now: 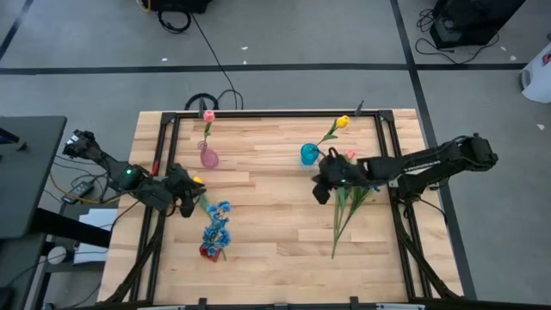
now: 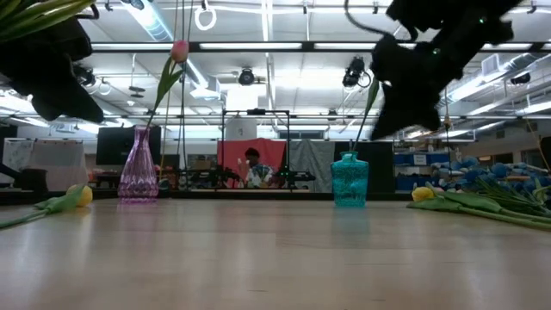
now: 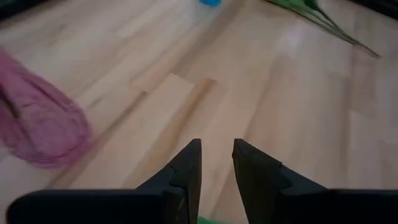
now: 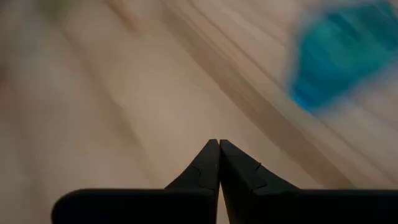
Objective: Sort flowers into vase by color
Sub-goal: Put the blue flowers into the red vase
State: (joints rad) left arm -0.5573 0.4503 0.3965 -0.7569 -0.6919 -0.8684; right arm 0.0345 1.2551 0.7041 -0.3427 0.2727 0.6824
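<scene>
Loose flowers (image 1: 349,205) lie on the desk (image 1: 275,250) just beside the right gripper (image 1: 320,191), whose fingers are pressed together, empty. They look light, with thin bendy stems; grip mid-stem. The left gripper (image 1: 187,207) shows a narrow gap, near the blue sprays (image 1: 215,228).

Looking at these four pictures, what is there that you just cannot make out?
- Right wrist view: the blue vase is only a smear, so no flower can be made out in it.
- Low view: the left gripper is cut off by the picture's corner.
- High view: the loose stems lie overlapped, too small to count.
- Left wrist view: the pink vase is blurred and cut off.
</scene>
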